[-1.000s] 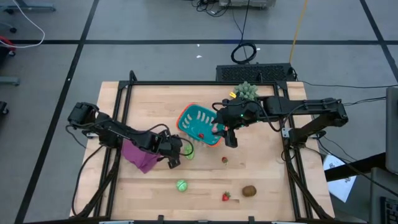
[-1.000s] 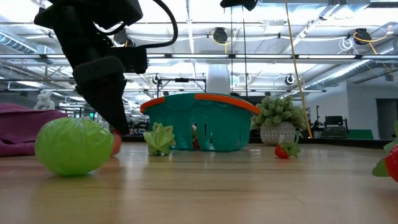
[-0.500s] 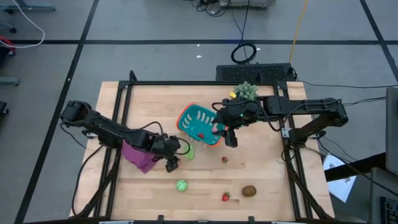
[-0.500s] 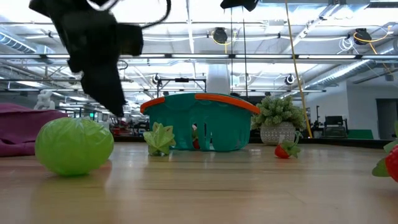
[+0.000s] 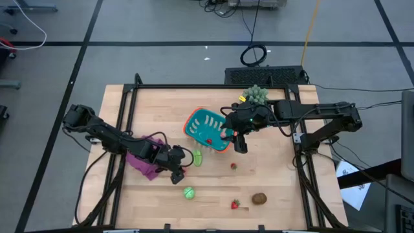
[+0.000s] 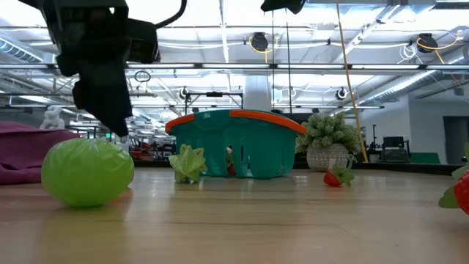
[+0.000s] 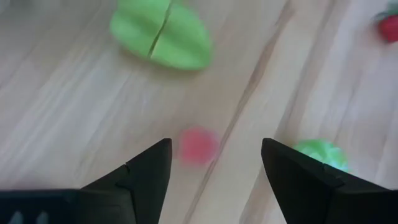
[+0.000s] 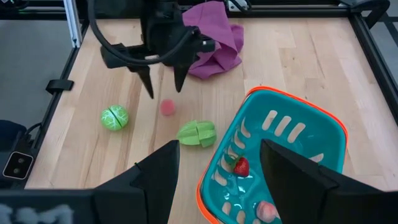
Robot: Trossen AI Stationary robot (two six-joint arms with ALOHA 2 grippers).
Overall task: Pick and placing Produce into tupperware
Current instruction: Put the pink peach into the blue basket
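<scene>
left gripper [image 8: 163, 82] hovers, dark tapered fingers apart, over a small round red piece [image 7: 198, 145]; right gripper [image 5: 237, 144], fingers spread, beside the slotted teal basket [image 5: 208, 129].

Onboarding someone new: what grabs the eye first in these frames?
The teal basket mid-table, tilted, with a strawberry inside, right gripper open at its edge. Next, the left gripper, open above a small red piece beside the purple cloth.

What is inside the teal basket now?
In the basket, a red strawberry and a pale pink piece are visible. The right gripper's fingers cover part of the floor.
</scene>
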